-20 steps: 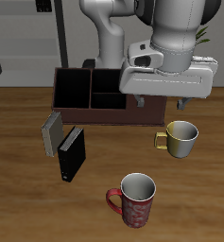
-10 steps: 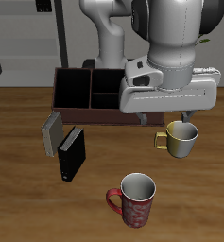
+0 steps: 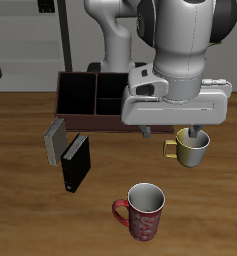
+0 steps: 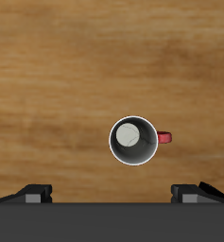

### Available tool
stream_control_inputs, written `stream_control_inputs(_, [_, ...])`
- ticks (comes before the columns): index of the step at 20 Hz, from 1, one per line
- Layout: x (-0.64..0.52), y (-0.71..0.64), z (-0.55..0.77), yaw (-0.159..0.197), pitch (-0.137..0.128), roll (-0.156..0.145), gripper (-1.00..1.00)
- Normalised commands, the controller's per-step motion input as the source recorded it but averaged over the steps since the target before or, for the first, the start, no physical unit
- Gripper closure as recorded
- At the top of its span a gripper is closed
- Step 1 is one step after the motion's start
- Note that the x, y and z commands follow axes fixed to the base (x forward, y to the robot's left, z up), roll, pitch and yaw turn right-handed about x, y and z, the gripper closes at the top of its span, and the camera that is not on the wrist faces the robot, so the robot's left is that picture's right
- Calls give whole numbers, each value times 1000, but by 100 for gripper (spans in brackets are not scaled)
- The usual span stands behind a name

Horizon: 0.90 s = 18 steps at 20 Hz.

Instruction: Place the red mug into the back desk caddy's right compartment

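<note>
The red mug (image 3: 142, 212), speckled red and white with a grey inside, stands upright near the table's front edge. In the wrist view the red mug (image 4: 134, 141) is seen from above with its handle showing. My gripper (image 3: 170, 133) is open and empty, high above the table between the mug and the back desk caddy (image 3: 90, 97). The gripper (image 4: 113, 194) holds nothing between its fingers. The caddy is a dark maroon box at the table's back. One wide undivided end section (image 3: 76, 95) shows. Its other end is hidden behind my hand, so I cannot tell which is the right compartment.
A cream-yellow mug (image 3: 190, 148) stands beside the caddy, just under my hand. A black book (image 3: 76, 163) and a grey book (image 3: 55, 141) stand in front of the caddy's visible end. Light grey shelving is behind the table.
My gripper has moved away from the caddy toward the table's front edge and a little lower, staying open. The mugs, books and caddy have not moved.
</note>
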Motion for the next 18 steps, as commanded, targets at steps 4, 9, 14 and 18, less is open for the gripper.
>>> stream_control_inputs(4, [99, -59, -126, 4, -14, 17, -100])
stream_control_inputs(9, [97, -3, -349, 8, -1, 0, -100])
stream_control_inputs(14, [48, 53, -394, 4, -39, 3, -100])
stream_control_inputs(18, [-1, 23, -182, 14, -22, -5, -100])
